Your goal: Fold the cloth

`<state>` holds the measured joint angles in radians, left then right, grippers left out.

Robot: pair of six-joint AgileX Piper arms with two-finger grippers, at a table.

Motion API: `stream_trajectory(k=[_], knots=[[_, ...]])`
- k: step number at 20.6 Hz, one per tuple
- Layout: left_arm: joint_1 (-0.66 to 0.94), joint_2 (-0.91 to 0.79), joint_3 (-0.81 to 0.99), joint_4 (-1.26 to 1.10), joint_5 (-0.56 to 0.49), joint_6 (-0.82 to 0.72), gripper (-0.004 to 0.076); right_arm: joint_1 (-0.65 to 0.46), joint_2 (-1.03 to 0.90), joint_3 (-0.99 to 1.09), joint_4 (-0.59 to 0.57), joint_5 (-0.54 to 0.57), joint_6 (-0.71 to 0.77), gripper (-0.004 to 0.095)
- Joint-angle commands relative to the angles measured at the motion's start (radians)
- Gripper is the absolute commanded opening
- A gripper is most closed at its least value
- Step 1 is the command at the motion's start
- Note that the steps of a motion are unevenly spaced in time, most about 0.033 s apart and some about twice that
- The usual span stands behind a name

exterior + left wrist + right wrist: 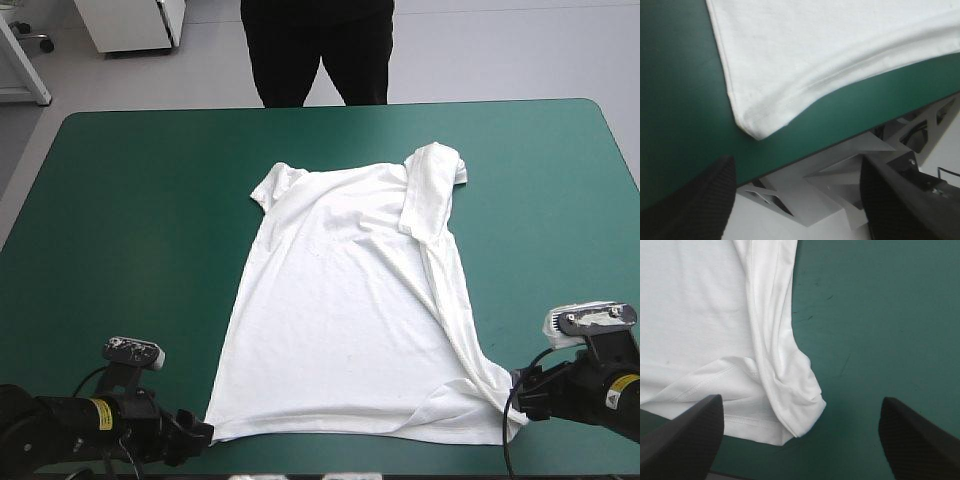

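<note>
Both spread wide, left tool (pixel 795 175) facing one T-shirt (pixel 350 300) hem corner, right tool (pixel 800 405) facing the other.

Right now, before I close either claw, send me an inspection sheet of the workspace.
Surface: table with teal-green cover, bare around the job's thing.
Job's things: T-shirt, white, spread flat with its hem toward the near edge; the side toward the right arm is folded in along a strip and that sleeve is doubled over.
Clutter: nothing seen.
Claws: left claw open, low at the near edge, the hem's corner just ahead of it and untouched. Right claw open, the bunched hem corner lying below its fingers, not gripped.
Cables: a black one loops down from the right arm's wrist-camera mount, by the claw.
Surroundings: a person in black stands at the table's far edge.
</note>
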<state>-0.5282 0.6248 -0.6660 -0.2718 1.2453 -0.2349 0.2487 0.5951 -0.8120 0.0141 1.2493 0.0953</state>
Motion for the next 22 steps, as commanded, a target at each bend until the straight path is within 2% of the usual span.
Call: stream_trajectory(k=[1, 5, 7, 8, 11, 16, 18, 20, 22], knots=[[-0.008, 0.014, -0.030, 0.062, 0.045, -0.012, 0.0511, 0.001, -0.007, -0.030, -0.025, 0.000, -0.015, 0.0793], [-0.008, 0.086, -0.019, 0.171, 0.025, 0.026, 0.0511, 0.001, 0.015, -0.011, -0.099, 0.000, -0.041, 0.0793], [-0.008, 0.142, 0.001, 0.144, -0.051, 0.070, 0.0511, 0.001, 0.029, 0.020, -0.108, 0.000, -0.044, 0.0793], [-0.008, 0.179, 0.023, 0.117, -0.121, 0.089, 0.0511, 0.001, 0.034, 0.038, -0.108, 0.000, -0.049, 0.0793], [-0.008, 0.276, 0.084, 0.077, -0.218, 0.155, 0.0511, 0.001, 0.034, 0.055, -0.136, -0.002, -0.062, 0.0793], [-0.010, 0.402, 0.142, 0.072, -0.320, 0.197, 0.0511, 0.001, 0.034, 0.055, -0.168, -0.002, -0.067, 0.0793], [-0.010, 0.436, 0.142, 0.024, -0.345, 0.245, 0.0494, 0.001, 0.034, 0.055, -0.178, -0.002, -0.088, 0.0793], [-0.010, 0.489, 0.148, -0.001, -0.371, 0.264, 0.0433, 0.001, 0.037, 0.055, -0.186, -0.002, -0.139, 0.0793], [-0.010, 0.513, 0.148, -0.004, -0.371, 0.274, 0.0410, 0.001, 0.043, 0.055, -0.168, -0.002, -0.175, 0.0793]])
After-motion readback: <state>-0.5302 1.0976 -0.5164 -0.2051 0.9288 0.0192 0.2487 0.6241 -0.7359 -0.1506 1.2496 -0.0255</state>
